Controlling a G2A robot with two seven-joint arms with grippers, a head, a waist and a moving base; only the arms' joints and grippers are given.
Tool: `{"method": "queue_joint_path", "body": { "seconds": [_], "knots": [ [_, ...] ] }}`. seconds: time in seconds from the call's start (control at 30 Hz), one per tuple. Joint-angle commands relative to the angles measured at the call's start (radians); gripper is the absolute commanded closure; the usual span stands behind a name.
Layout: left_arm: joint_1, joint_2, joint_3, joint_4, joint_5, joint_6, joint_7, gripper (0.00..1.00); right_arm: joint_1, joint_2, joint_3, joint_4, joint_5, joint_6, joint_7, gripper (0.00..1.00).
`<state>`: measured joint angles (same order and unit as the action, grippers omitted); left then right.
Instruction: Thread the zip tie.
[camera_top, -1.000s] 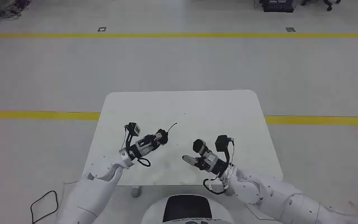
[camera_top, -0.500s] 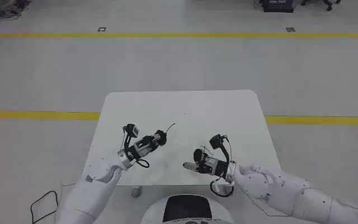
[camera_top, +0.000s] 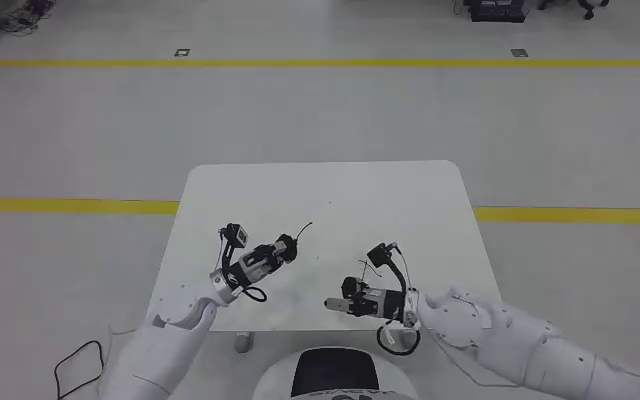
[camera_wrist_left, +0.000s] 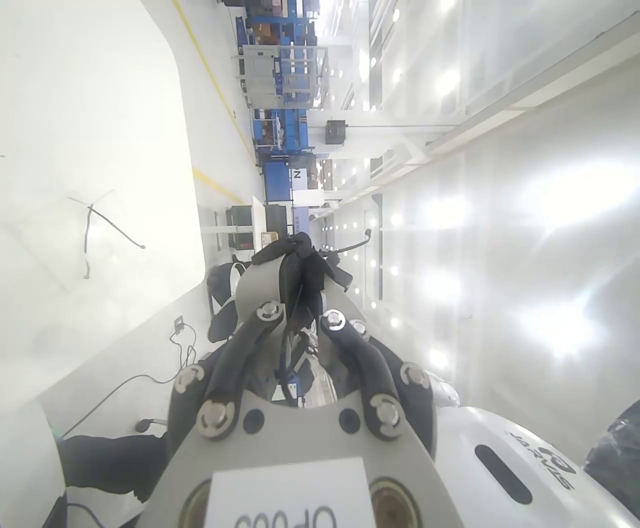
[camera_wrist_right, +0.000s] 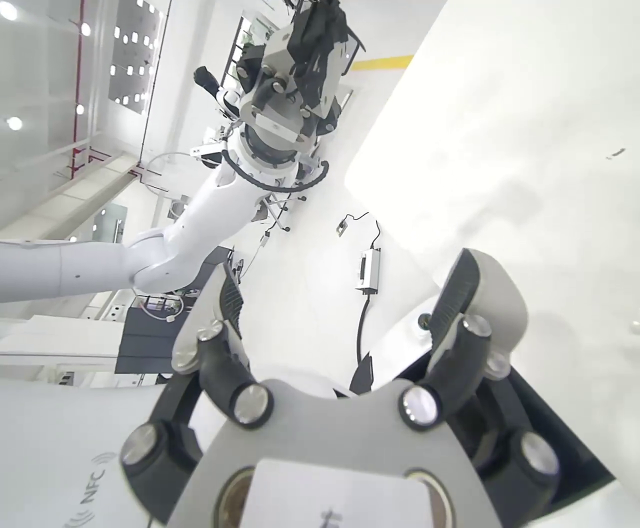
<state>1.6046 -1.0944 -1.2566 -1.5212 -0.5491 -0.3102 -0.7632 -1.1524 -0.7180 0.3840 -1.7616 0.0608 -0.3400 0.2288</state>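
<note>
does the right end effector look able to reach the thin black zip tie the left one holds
Likely yes: the right end effector is open, with nothing between it and the thin black zip tie jutting from the left end effector.

The desk (camera_top: 400, 190) is seen in plain white, the zip tie (camera_top: 304, 229) in black. The pale grey floor (camera_top: 320, 120) is crossed by yellow lines (camera_top: 320, 63). Black ribbed pads (camera_wrist_right: 231, 300) are carried by the grey right end effector (camera_wrist_right: 345, 290).

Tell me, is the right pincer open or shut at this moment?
Open. In the right wrist view the right pincer has its two fingers wide apart, with nothing held between them.
</note>
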Motion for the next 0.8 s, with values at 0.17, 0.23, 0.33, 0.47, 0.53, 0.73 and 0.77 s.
{"method": "queue_joint_path", "body": {
  "seconds": [0.17, 0.23, 0.33, 0.47, 0.53, 0.73, 0.77],
  "knots": [
    [0.001, 0.002, 0.005, 0.007, 0.0, -0.003, -0.002, 1.0, -0.031, -0.01, 0.051, 0.008, 0.023, 0.0, 0.043, 0.0],
    [0.001, 0.002, 0.014, 0.01, 0.003, -0.004, -0.001, 1.0, -0.031, -0.01, 0.051, 0.008, 0.023, 0.0, 0.043, 0.0],
    [-0.005, 0.0, 0.029, 0.016, 0.0, -0.005, 0.003, 1.0, -0.031, -0.01, 0.051, 0.008, 0.023, 0.0, 0.043, 0.0],
    [-0.019, -0.003, 0.052, 0.023, 0.0, -0.002, 0.002, 1.0, -0.036, -0.012, 0.048, 0.003, 0.022, 0.0, 0.057, 0.0],
    [-0.027, -0.004, 0.061, 0.029, 0.002, 0.0, 0.0, 1.0, -0.037, -0.016, 0.055, 0.005, 0.025, 0.0, 0.087, 0.0],
    [-0.04, -0.004, 0.073, 0.041, -0.015, 0.001, -0.022, 1.0, -0.044, -0.023, 0.103, 0.014, 0.116, 0.0, 0.213, 0.0],
    [-0.042, -0.004, 0.077, 0.042, -0.021, 0.004, -0.028, 1.0, -0.05, -0.026, 0.115, 0.015, 0.139, 0.0, 0.233, 0.0]
  ]
}}
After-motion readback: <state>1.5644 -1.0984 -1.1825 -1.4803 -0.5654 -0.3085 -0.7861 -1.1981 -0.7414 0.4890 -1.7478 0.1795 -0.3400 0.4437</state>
